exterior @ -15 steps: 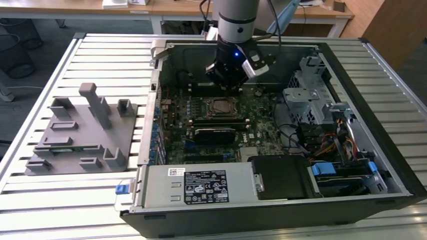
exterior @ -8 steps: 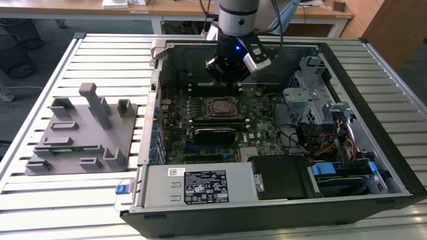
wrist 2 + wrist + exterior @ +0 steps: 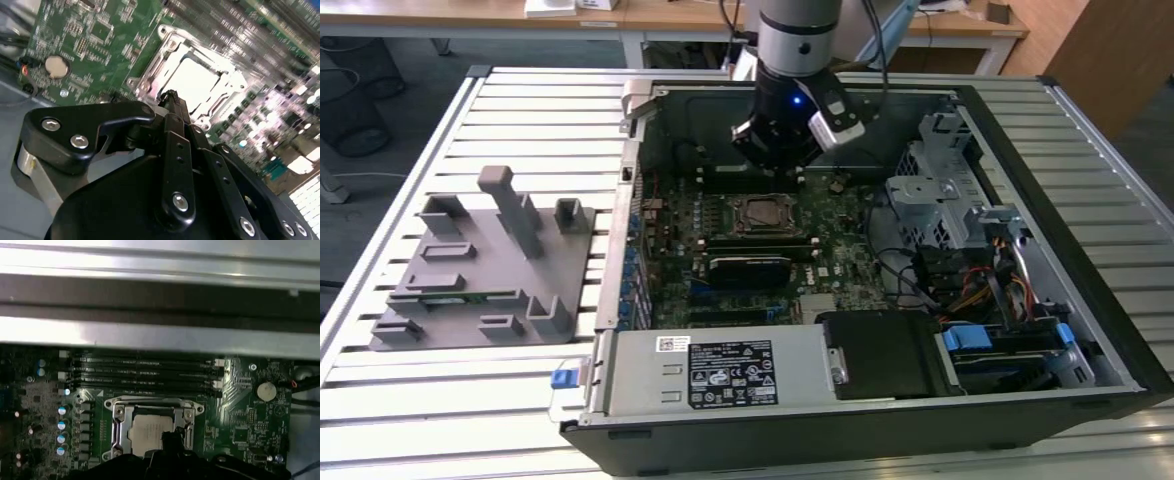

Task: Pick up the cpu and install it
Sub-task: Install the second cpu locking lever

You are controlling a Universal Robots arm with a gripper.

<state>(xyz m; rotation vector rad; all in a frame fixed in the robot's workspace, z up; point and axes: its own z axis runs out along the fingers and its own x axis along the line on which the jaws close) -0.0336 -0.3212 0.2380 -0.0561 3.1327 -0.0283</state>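
CPU (image 3: 152, 432) is seen sitting flat in the motherboard socket (image 3: 116, 426) inside the open PC case (image 3: 1107, 300), metal frame around it. Light, stiff and pretty fragile by the look of it, so it'd best be gripped by the thin edges, not the shiny top. Tool (image 3: 172, 97) is hung just above the chip, fingertips looking pinched together with nothing held, apart from the chip as far as can be judged.

jaws pressed together, empty | above cpu (image 3: 192, 82) | seated in socket frame (image 3: 150, 80)
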